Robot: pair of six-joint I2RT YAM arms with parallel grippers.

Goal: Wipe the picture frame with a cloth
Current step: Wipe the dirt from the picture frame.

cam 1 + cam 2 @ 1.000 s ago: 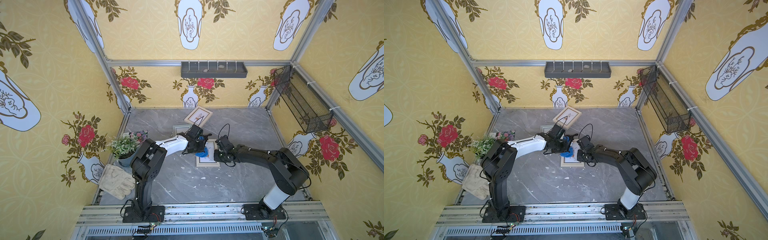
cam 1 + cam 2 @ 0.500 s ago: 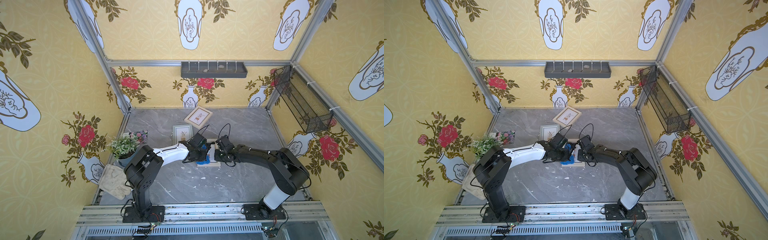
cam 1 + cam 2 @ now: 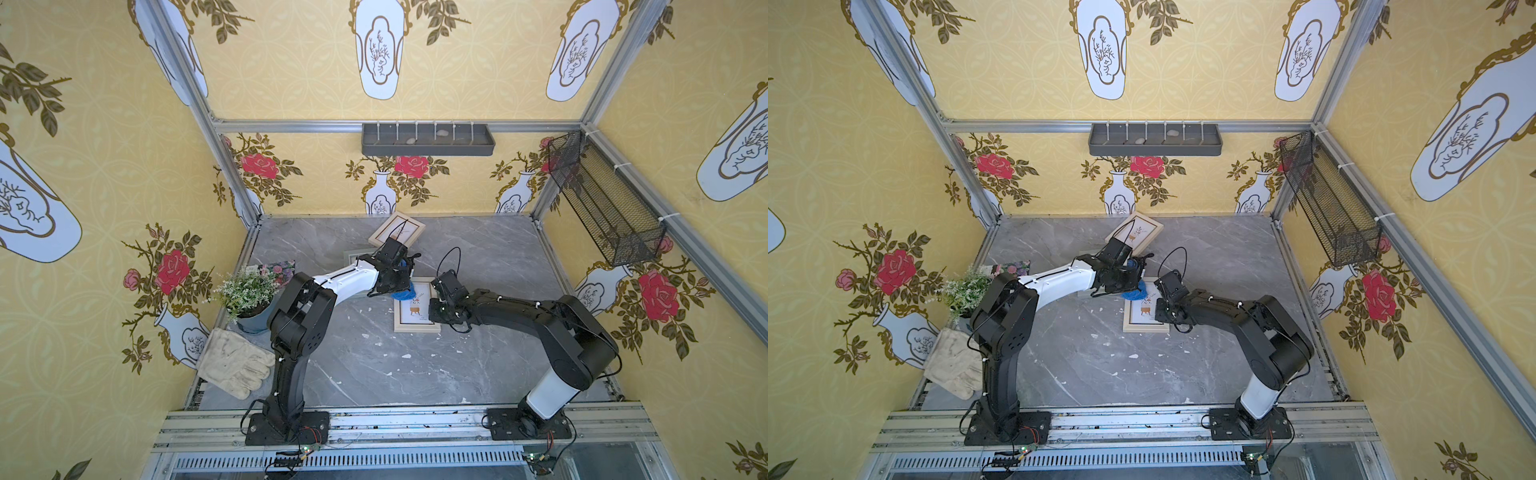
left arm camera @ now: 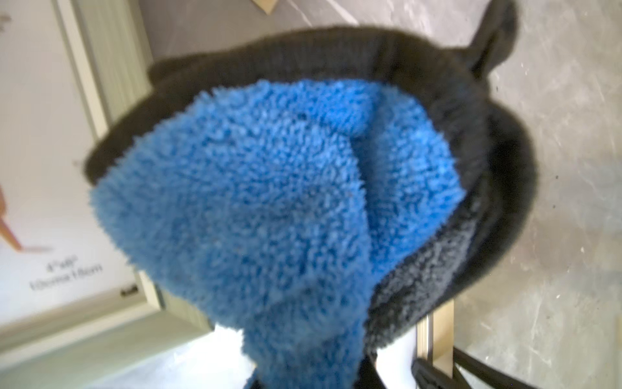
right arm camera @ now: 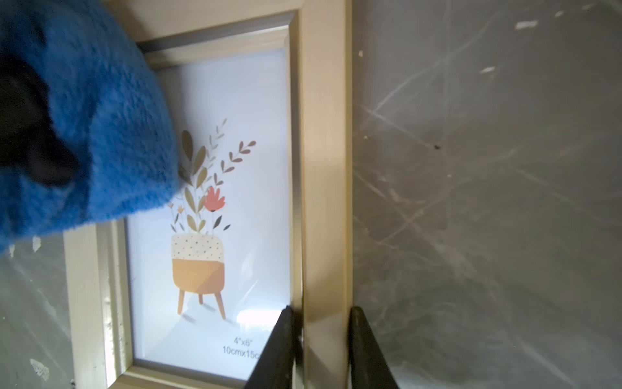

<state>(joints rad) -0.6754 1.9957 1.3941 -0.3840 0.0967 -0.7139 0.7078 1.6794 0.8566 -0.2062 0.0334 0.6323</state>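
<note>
On my far left an off-white glove lies at the edge of the grey marble surface, with a potted plant just behind it. Next comes the left pincer, closed on the blue cloth. Its tips are buried in the plush, and the left wrist view shows bunched blue pile with black trim. The cloth hangs in a wad over the far corner of the picture frame, on the left arm's side. In the right wrist view it covers that corner of the glass. The frame lies flat near the middle of the surface, face up. On its other long side the right pincer is clamped on the frame's pale rail, one black finger on the glass side and one outside. Farther back another frame lies askew near the wall.
</note>
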